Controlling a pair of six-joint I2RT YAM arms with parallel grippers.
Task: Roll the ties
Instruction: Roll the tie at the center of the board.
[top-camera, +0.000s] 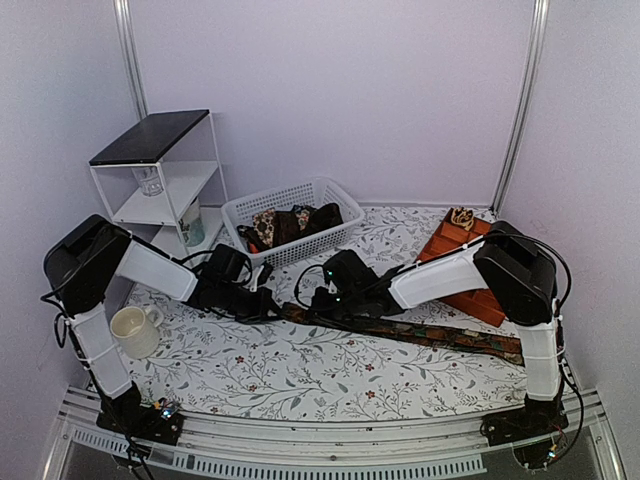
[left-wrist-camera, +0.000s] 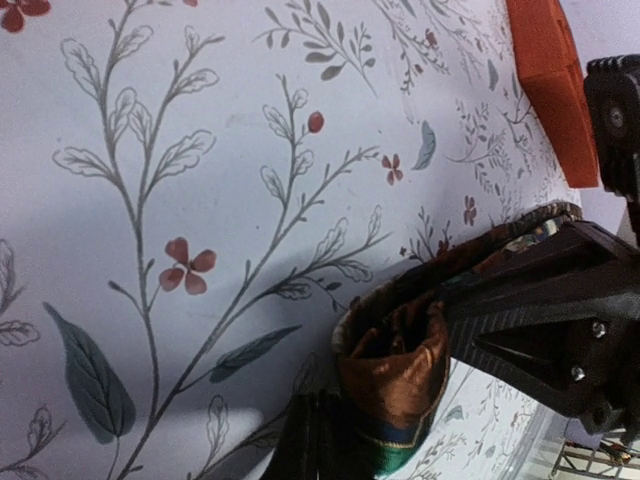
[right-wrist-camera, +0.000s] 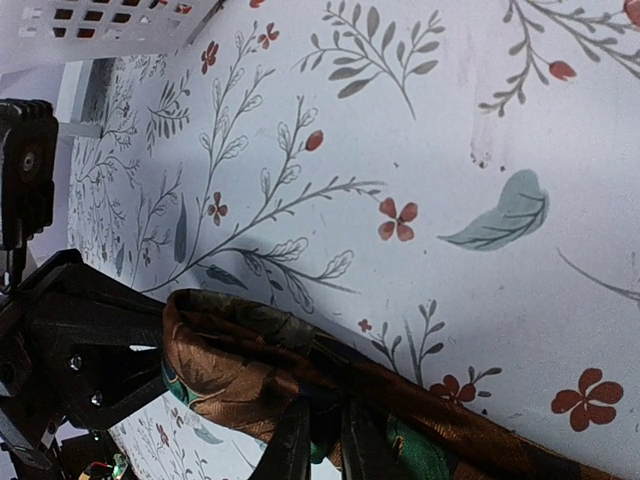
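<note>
One tie (right-wrist-camera: 250, 365), folded end between my two jaws.
My right jaws are part open around it; left jaws closed tight at the fold, contact hidden; basket (top-camera: 290, 192) ties (top-camera: 290, 225) uncountable.

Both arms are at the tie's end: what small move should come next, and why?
Probably roll the looped end one more turn along the tie. The right gripper is part open at that end, the left gripper is shut against it, only one loose loop is formed, and the rest lies flat.

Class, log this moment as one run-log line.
tie: one end curled, rest flat | left gripper: shut at curled end | right gripper: part open around tie
</note>
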